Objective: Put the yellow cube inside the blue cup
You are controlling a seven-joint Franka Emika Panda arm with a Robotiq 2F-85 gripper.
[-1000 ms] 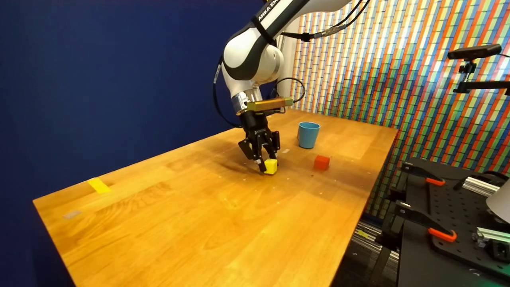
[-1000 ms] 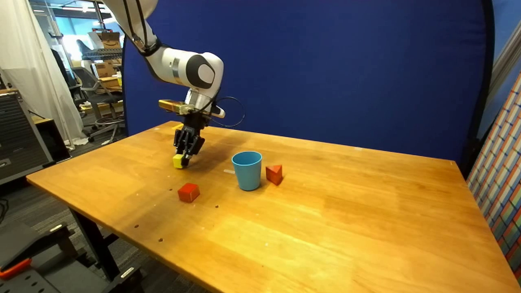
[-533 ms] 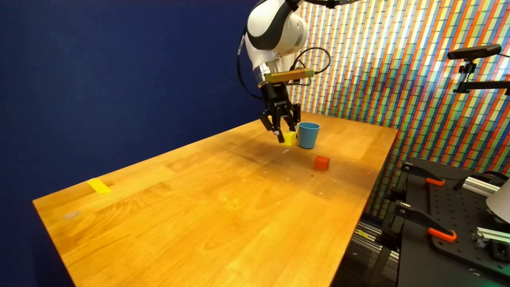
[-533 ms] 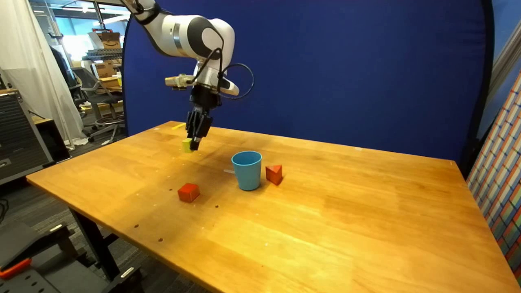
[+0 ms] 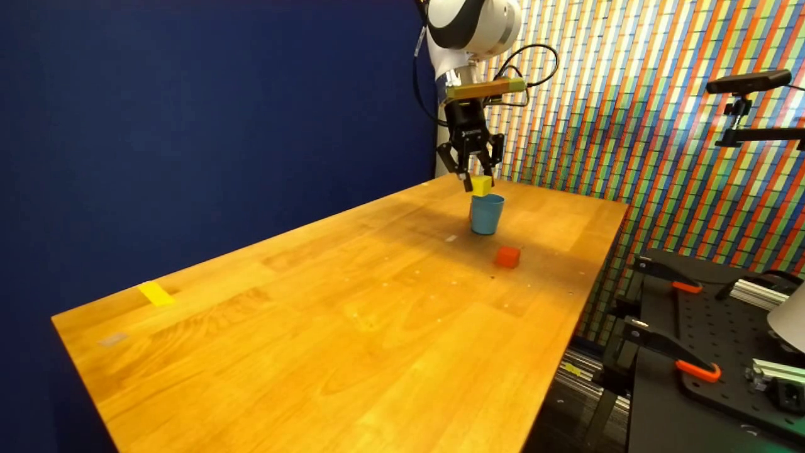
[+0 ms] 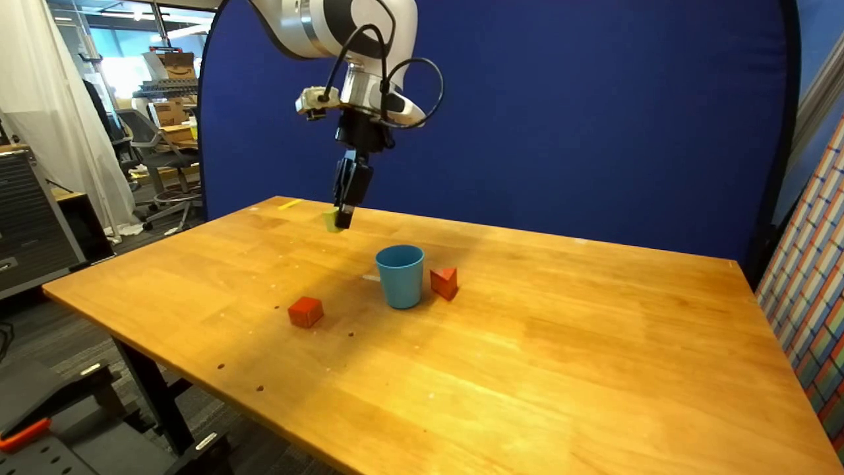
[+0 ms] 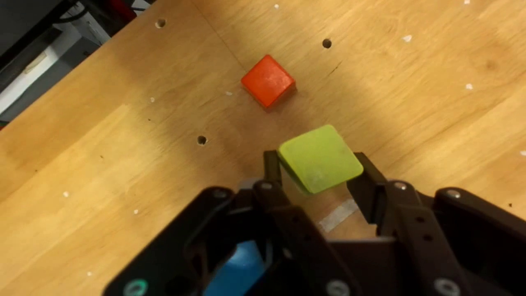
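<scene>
Wood planking forms the top of the desk, marked by small drilled holes, pale flecks and, near one corner, a strip of yellow tape. A dark blue backdrop stands along one edge; a wall of multicoloured rectangles stands beyond one end. In an exterior view, a white curtain, an office chair and cardboard boxes are visible past the desk. A black perforated plate is located beside the desk.

Claw: fingers partly spread, gripping the yellow cube on two opposite sides. Cube position: raised clear of the desk, near the blue cup and outside it. Cup position: upright on the desk. A red triangular block lies just beside the cup; a red block sits near it. A soft shadow crosses the wood near the cup.
</scene>
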